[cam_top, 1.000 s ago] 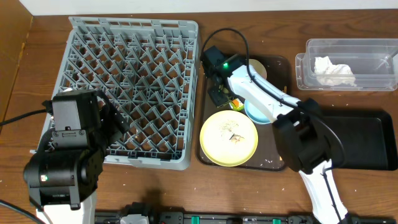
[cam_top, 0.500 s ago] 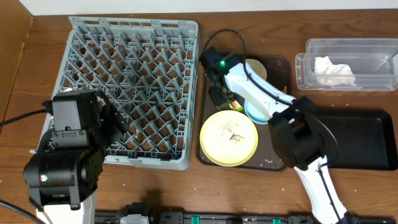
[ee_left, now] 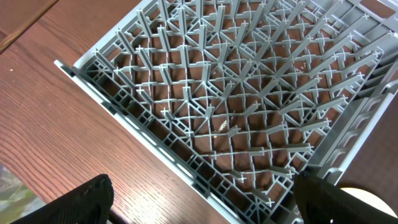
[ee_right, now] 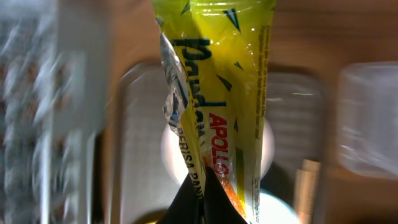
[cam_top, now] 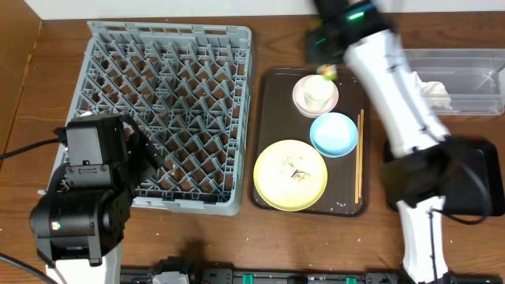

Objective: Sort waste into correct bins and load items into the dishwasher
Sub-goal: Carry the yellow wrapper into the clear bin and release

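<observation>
Right gripper [ee_right: 189,208] clamped on one end of the wrapper [ee_right: 217,93]. The green-and-orange film runs from the dark fingertips up the middle of the wrist view, with everything behind it blurred. In the overhead view the wrapper shows at the far edge of the brown tray [cam_top: 268,87], just beside the cup [cam_top: 317,92] on its saucer [cam_top: 298,96], between the rack [cam_top: 166,110] and the clear tub [cam_top: 473,59]. Left gripper [ee_left: 208,200] is spread wide over the rack's corner and holds nothing.
</observation>
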Available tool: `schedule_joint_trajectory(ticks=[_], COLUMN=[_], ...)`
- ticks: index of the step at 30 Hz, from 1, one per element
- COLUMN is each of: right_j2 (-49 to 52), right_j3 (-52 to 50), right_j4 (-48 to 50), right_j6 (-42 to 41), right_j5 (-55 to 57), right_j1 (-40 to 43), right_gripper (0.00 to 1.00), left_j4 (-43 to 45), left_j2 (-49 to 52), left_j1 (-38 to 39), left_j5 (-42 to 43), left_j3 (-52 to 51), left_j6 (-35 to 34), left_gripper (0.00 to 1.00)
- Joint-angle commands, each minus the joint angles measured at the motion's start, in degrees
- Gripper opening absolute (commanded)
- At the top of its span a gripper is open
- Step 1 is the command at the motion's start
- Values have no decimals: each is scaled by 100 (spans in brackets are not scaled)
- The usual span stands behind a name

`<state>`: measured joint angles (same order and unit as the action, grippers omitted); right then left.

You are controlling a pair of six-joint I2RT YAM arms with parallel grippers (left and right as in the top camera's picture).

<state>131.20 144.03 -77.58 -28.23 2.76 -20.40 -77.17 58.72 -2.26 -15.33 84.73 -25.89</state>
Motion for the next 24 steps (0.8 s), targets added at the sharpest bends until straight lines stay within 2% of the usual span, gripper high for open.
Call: schedule_joint_trajectory(ticks=[1, 10, 11, 14, 15, 19, 24], right_j2=[-76, -76, -76, -76, -76, -76, -227], right_j3=[13, -684, -804, -1207, -1335, -1709, -1725], right_j4=[-240, -332, -306, -44, 70, 271, 109], right_j6=[-1010, -1091, -1093, -1091, -1086, -988, 94], right_j5=[85, 63, 61, 63, 63, -37, -1373], right_j1=[807, 2441, 2566, 2830, 2889, 3058, 3165], right_gripper=[2, 2, 14, 89, 99, 99, 99], left_j4=[-20, -20, -20, -20, -20, -20, -20], left_j2=[0, 0, 0, 0, 0, 0, 0], left_j1=[-31, -31, -31, -31, -31, -31, -31], left_j5=[-15, -15, -17, -15, -15, -15, -15], left_j3=[-9, -9, -9, -9, -9, -9, -9], left_j6=[-13, -13, -13, -13, -13, -15, -13], left_gripper=[93, 93, 93, 93, 93, 93, 94])
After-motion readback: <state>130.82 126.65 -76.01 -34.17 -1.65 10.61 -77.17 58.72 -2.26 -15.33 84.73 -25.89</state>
